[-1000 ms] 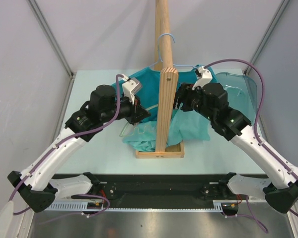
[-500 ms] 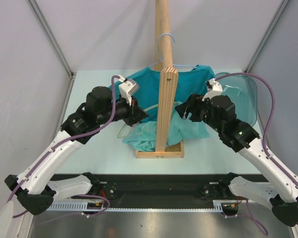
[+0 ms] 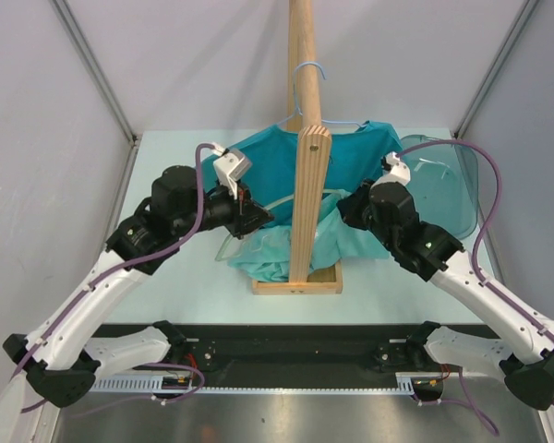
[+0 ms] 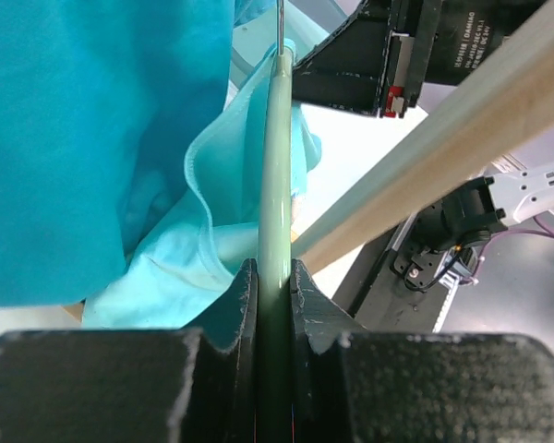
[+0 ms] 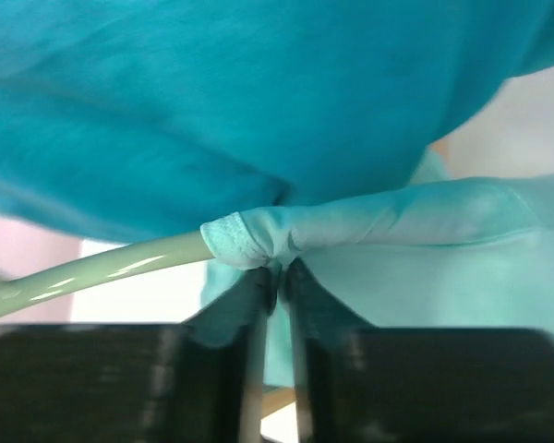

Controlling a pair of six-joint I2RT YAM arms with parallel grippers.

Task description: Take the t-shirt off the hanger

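A pale turquoise t-shirt (image 3: 353,242) is draped over a pale green hanger (image 3: 270,204) low beside the wooden post. My left gripper (image 3: 256,215) is shut on the hanger's bar (image 4: 275,175), the bar running straight between its jaws (image 4: 275,277). My right gripper (image 3: 343,205) is on the other side of the post. In the right wrist view it (image 5: 279,277) is shut on a bunched fold of the t-shirt (image 5: 397,217), right where the hanger's end (image 5: 102,272) comes out of the cloth.
The wooden post (image 3: 310,185) stands upright on a wooden base (image 3: 295,285) between the arms. A darker teal shirt (image 3: 275,157) hangs behind on a blue wire hanger (image 3: 309,70). A clear plastic tub (image 3: 446,175) lies at the right.
My right gripper has come down and slightly right, away from the post, and shut on the t-shirt's fold. The left gripper has shifted slightly left, still holding the hanger.
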